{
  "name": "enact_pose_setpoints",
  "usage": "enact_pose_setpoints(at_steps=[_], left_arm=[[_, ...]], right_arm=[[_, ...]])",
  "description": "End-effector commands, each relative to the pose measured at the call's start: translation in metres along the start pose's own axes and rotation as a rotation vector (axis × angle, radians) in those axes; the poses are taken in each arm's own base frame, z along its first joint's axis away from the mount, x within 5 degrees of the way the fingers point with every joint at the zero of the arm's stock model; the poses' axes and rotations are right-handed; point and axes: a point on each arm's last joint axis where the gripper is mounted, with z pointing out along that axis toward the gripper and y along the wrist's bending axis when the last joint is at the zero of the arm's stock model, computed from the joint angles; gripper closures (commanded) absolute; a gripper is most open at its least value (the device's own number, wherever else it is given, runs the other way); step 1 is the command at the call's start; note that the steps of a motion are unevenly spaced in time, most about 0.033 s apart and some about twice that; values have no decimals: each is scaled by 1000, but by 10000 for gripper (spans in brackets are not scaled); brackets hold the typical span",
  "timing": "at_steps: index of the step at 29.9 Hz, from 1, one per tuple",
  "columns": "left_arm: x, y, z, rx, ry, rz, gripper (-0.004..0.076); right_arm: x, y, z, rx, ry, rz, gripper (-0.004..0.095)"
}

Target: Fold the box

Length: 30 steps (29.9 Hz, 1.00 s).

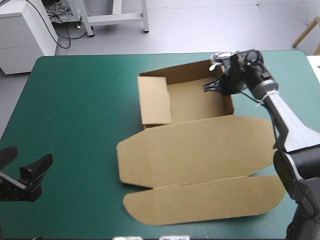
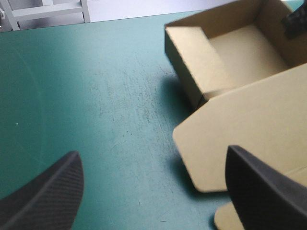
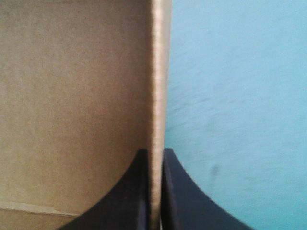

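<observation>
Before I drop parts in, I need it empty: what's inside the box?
Only bare floor shows in the box. The right gripper grips its right wall, one finger inside. The folded-in left flap hides what's beneath it.

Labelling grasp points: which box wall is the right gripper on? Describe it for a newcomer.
On the teal-green table, the brown box has its open tray on the far side. Its right wall stands upright, the only one pinched in the right gripper.

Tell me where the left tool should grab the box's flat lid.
Probably the lid's left edge, approached low from the table's left: the sheet lies flat, its thin edge facing the open left tool. The right tool pinches the box's right wall.
</observation>
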Motion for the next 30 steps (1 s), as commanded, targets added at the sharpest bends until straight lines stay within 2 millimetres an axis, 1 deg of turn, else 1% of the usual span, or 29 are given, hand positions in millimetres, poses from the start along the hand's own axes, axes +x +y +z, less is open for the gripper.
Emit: enact_pose_setpoints(at_steps=[1, 4, 5, 7, 8, 9, 13, 16, 17, 18, 19, 21, 24, 30], left_arm=[[0, 1, -2, -11, 33, -3, 147], [0, 1, -2, -10, 33, -3, 148], [0, 1, -2, -10, 33, -3, 148], [0, 1, -2, -10, 33, -3, 148], [0, 1, -2, -10, 33, -3, 147], [0, 1, -2, -9, 31, -3, 148], [-2, 0, -2, -9, 18, -2, 147], [-3, 0, -2, -6, 4, -2, 159], [-3, 1, -2, -10, 1, -1, 183], [-3, 1, -2, -17, 0, 1, 223], [-4, 2, -2, -30, -4, 6, 281], [-4, 4, -2, -47, -7, 11, 427], [-4, 5, -2, -61, -8, 16, 718], [-4, 7, -2, -86, -12, 29, 734]], right_arm=[[-18, -72, -68, 163, -216, 68, 927], [-12, -130, -77, 253, -225, 149, 927], [-9, -144, -78, 276, -225, 177, 927], [1, -179, -80, 330, -213, 250, 927], [5, -192, -81, 350, -210, 277, 927], [12, -211, -79, 377, -198, 315, 927], [32, -259, -73, 427, -174, 430, 927], [43, -282, -64, 409, -174, 510, 927], [46, -288, -62, 405, -171, 527, 927], [48, -293, -59, 407, -166, 535, 927], [51, -297, -55, 407, -155, 541, 927], [54, -304, -48, 410, -140, 542, 927], [54, -310, -38, 417, -138, 533, 927], [58, -319, -21, 455, -100, 499, 927]])
